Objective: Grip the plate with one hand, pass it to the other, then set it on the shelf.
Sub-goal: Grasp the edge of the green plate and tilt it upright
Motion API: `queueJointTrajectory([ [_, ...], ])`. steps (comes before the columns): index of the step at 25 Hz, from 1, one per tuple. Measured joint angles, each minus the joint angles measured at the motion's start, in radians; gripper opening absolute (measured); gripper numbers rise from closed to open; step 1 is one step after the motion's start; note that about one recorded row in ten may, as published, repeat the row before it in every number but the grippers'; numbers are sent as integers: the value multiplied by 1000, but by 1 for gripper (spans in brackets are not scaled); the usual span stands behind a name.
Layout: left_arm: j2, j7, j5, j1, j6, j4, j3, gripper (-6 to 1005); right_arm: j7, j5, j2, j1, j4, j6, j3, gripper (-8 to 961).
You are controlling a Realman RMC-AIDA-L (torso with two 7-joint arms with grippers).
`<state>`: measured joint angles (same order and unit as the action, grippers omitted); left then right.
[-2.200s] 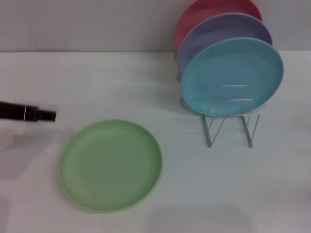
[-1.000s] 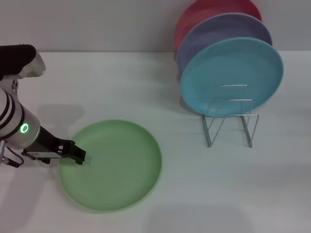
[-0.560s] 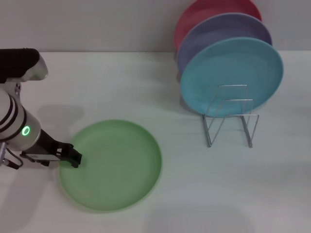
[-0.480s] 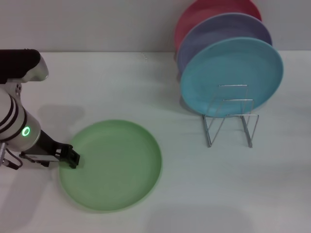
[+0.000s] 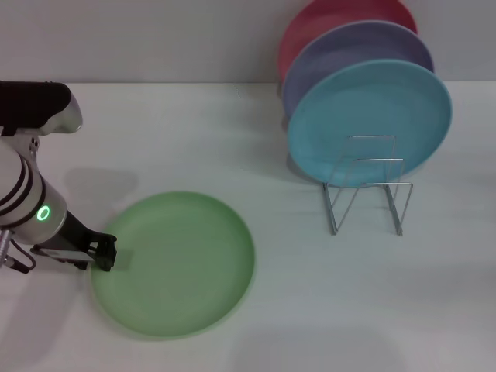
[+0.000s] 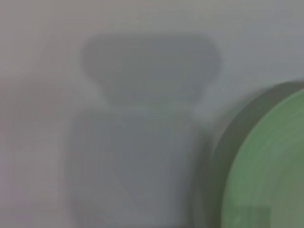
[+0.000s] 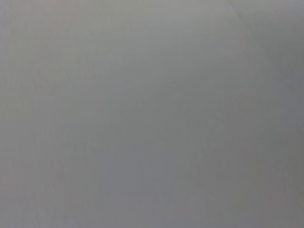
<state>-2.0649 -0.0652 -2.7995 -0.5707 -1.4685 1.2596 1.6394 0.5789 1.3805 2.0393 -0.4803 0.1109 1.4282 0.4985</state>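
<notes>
Head view: white table (image 5: 232, 139), grey wall (image 5: 155, 39); my left gripper (image 5: 107, 254) at plate (image 5: 174, 263) rim, grip state unclear; right arm unseen.

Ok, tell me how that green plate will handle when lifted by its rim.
The green plate looks thin, matte plastic, so probably light and stiff. Lying flat with a shallow rim, it may slide before the left gripper at its edge gets under it.

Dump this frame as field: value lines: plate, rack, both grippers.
plate: green plate lying flat on the white table
shelf: wire rack, front loops free
racked: light blue plate in front, then lavender plate, then red plate
left gripper: at the green plate's left rim
right gripper: not in view
</notes>
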Motion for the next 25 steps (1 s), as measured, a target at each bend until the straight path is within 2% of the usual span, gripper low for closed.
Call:
queueJointTrajectory([
  [1, 0, 0, 0, 0, -1, 0, -2, 333, 0, 0, 0, 0, 0, 0, 0, 543],
  [17, 0, 13, 3, -5, -9, 8, -11, 210, 1, 0, 1, 2, -1, 0, 0, 542],
  [19, 0, 14, 4, -5, -9, 8, -12, 130, 1, 0, 1, 2, -1, 0, 1, 542],
  [25, 0, 18, 5, -5, -9, 12, -36, 88, 1, 0, 2, 5, 0, 0, 2, 543],
])
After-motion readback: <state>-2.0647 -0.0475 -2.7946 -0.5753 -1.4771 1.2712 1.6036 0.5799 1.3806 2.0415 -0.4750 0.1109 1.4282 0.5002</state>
